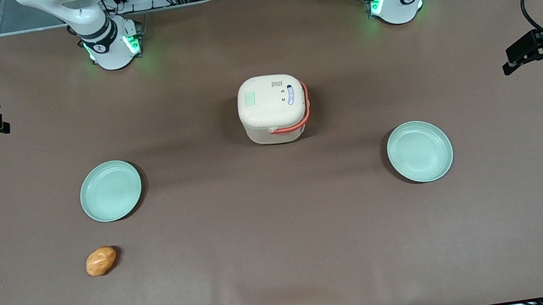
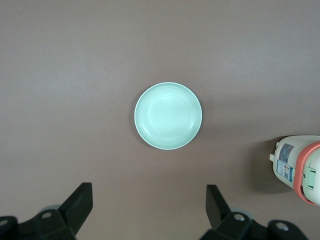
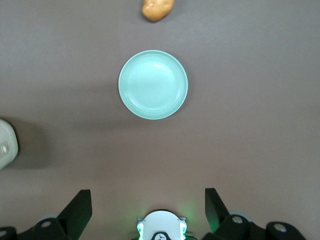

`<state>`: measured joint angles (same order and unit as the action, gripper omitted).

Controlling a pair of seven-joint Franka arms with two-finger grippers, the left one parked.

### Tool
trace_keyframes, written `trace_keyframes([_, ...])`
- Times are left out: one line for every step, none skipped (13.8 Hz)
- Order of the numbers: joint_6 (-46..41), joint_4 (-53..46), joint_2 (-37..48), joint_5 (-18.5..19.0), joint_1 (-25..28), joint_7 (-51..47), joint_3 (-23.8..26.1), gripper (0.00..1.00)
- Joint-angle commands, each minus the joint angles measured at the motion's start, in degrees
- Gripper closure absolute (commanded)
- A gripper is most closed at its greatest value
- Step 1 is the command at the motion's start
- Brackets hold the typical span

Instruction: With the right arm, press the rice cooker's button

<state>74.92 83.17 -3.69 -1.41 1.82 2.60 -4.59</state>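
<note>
Starting nearest the front camera, an orange potato-like lump (image 1: 101,261) lies on the table (image 1: 287,258), toward the working arm's end. Farther off sit 2 pale green plates (image 1: 111,191) (image 1: 420,151), well apart. Farther still, mid-table, stands the rice cooker (image 1: 273,108), lid shut, handle folded down. The right arm's pincer (image 3: 148,212) hangs high above its plate, fingers (image 3: 79,207) spread wide. Risks, as I judge them: open fingers could straddle or miss the small button, snag the handle, or shove the light cooker sideways.
</note>
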Motion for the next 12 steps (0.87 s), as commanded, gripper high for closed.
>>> trace_keyframes([-1.0,-0.64,0.09,-0.61,2.73,2.14,-0.24,0.0])
trace_keyframes([-1.0,-0.64,-0.09,-0.53,4.22,2.15,-0.24,0.0])
trace_keyframes([-0.92,-0.55,-0.09,-0.26,6.5,1.97,-0.24,0.0])
trace_keyframes([-0.65,-0.55,-0.18,-0.09,8.7,1.54,-0.24,0.0])
trace_keyframes([0.04,-0.55,-0.35,-0.52,10.64,1.36,-0.24,0.0])
trace_keyframes([1.44,-0.46,-0.53,-0.61,13.35,0.75,-0.24,0.0])
trace_keyframes([2.76,-0.29,-1.05,-0.61,16.51,-1.61,-0.24,0.0])
trace_keyframes([3.47,-0.2,-1.49,-0.7,19.5,-5.11,-0.24,0.07])
trace_keyframes([4.17,-0.2,-2.28,-0.7,23.19,-9.32,-0.24,0.23])
trace_keyframes([5.31,-0.2,-3.5,-0.7,26.36,-14.59,-0.24,0.39])
trace_keyframes([6.8,-0.02,-4.56,-0.79,28.65,-19.43,-0.16,0.5])
trace_keyframes([8.73,0.07,-5.96,-0.96,31.02,-22.0,-0.16,0.58])
